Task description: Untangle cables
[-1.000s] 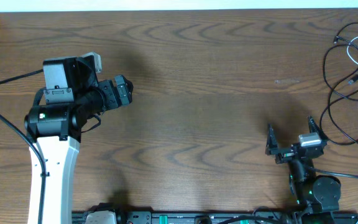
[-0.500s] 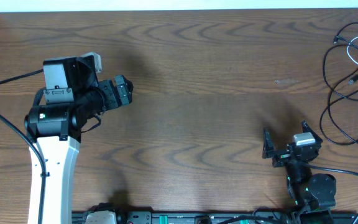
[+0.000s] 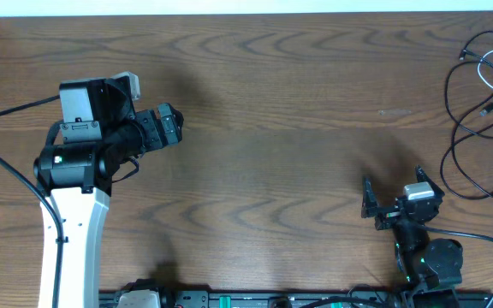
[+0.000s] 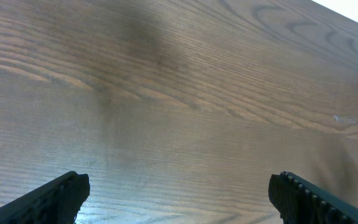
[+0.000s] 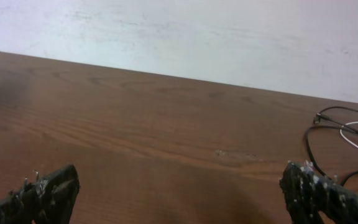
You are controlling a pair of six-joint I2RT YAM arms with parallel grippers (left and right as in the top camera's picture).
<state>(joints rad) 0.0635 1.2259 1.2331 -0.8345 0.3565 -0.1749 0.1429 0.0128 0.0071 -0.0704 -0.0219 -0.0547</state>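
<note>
The black cable (image 3: 448, 85) and white cable (image 5: 355, 142) lie tangled at the overhead frame's upper right edge, close to the right gripper but well apart from the left arm. The right gripper (image 3: 394, 190) and left gripper (image 4: 179, 186) gape wide, holding nothing. Best reach with the right, pinching one black strand clear of the white. Count: two cables, two grippers

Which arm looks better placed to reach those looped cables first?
The right: the right pincer, open, sits close to the black cable and white cable; the left pincer is far across the table.
</note>
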